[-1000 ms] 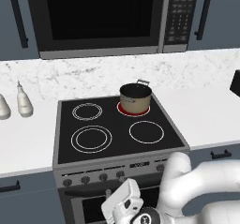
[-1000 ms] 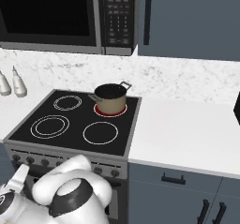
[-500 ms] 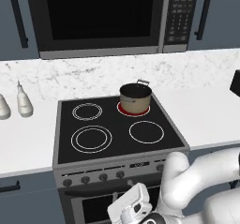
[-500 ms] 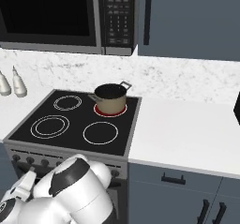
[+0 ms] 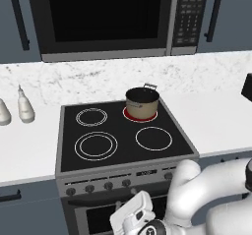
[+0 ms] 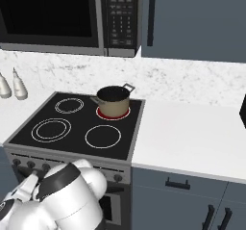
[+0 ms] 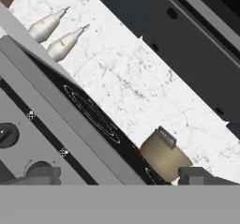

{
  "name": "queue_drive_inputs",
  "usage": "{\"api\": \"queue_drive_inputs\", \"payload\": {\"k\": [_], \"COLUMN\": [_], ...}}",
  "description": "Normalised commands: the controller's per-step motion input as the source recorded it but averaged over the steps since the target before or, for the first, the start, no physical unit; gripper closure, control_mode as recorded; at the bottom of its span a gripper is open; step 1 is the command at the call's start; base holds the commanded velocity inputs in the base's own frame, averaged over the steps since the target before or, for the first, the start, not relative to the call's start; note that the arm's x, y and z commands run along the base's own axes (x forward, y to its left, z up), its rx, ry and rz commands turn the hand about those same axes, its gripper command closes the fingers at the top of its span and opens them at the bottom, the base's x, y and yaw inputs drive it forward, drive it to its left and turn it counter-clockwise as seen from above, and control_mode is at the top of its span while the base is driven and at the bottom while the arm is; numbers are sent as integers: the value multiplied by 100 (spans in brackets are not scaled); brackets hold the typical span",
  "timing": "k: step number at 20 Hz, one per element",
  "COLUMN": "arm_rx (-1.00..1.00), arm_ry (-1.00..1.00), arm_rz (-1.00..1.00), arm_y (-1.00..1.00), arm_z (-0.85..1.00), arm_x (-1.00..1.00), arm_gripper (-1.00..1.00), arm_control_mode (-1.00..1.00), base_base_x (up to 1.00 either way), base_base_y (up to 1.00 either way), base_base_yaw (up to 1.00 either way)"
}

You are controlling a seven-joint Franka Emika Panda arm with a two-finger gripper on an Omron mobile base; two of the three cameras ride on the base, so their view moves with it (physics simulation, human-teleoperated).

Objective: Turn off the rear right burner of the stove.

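The burner [image 5: 140, 115] glows red under the pot [image 5: 142, 102], at the back right of the stove [image 5: 125, 155]. The claw [image 5: 132, 215] hangs low before the stove, just below the knobs [image 5: 108, 185]. It is spread.

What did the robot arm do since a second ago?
The end effector slid rightward below the stove's knob row, with the arm swinging behind it. It grasped nothing. The pot stayed on the rear right burner, which still glows red.
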Motion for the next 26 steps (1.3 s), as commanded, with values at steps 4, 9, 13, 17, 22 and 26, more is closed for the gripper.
{"api": "queue_drive_inputs", "payload": {"k": [4, 9, 13, 17, 22, 26], "arm_rx": [0, 0, 0, 0, 0, 0], "arm_ry": [5, 5, 5, 5, 6, 7], "arm_rz": [0, 0, 0, 0, 0, 0], "arm_y": [0, 0, 0, -4, -7, 0], "arm_z": [0, 0, 0, -4, -12, -30], "arm_x": [31, 48, 49, 40, 43, 28], "arm_gripper": [-100, -100, -100, -100, -100, -100], "arm_control_mode": [-100, -100, -100, -100, -100, -100], "base_base_x": [0, 0, 0, 0, 0, 0], "base_base_y": [0, 0, 0, 0, 0, 0], "base_base_yaw": [0, 0, 0, 0, 0, 0]}}
